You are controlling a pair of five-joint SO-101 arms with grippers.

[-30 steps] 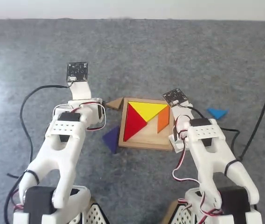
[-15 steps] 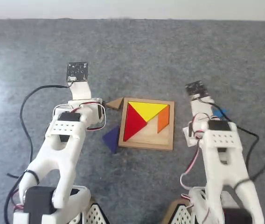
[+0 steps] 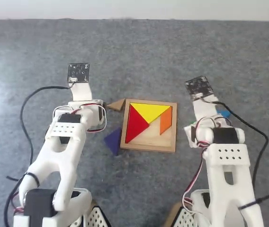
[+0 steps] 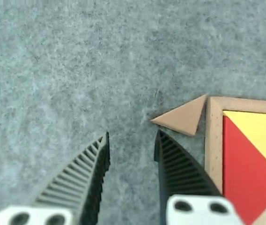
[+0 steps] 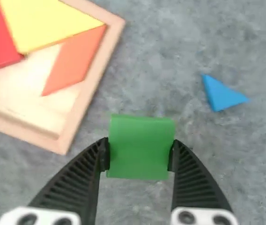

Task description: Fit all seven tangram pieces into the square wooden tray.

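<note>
While three of the seven pieces sit in the tray, the right hand is closed partway onto the green square, with one jaw touching each side edge. The square is lifted off the tabletop. It hangs just outside the tray rim, on the orange parallelogram's side. The small blue triangle lies loose a bit beyond it, not touching.

The left hand is part open and holds nothing, tips low over the tabletop. The tan triangle is just past one tip, right against the tray's outer corner.

Placed so far: red triangle, yellow triangle and the orange parallelogram, with bare wood below them. Left to place: green square, blue triangle, tan triangle and the dark purple triangle beside the tray's left edge. I'd call it under half done.
</note>
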